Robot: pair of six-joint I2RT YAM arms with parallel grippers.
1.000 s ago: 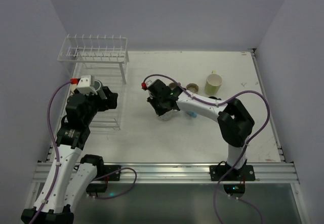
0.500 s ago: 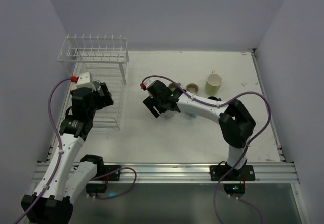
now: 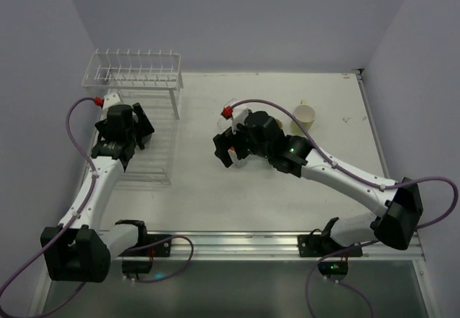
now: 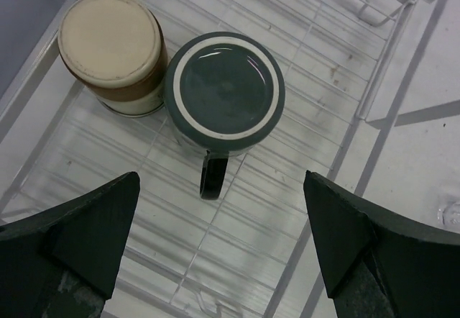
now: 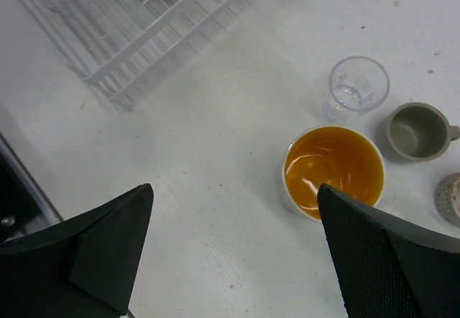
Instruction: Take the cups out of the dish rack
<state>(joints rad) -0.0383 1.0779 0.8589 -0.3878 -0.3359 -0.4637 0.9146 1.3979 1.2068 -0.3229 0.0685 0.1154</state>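
**Inverted Mug Next in Line**

The left gripper (image 4: 223,221) hangs spread wide and empty over the white wire dish rack (image 4: 345,66). Upper centre in the left wrist view, a dark grey ceramic mug (image 4: 224,91) stands upside down on the grid, just beside a tan and brown cup (image 4: 111,52). It looks rigid, glazed, slick and breakable; gripping across its round body, clear of the handle, seems safest. The right gripper (image 5: 237,246), likewise wide and empty, hovers above a white, orange-lined cup (image 5: 334,170).

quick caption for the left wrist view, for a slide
Open left jaws above an upturned grey mug and tan cup, side by side on the rack.
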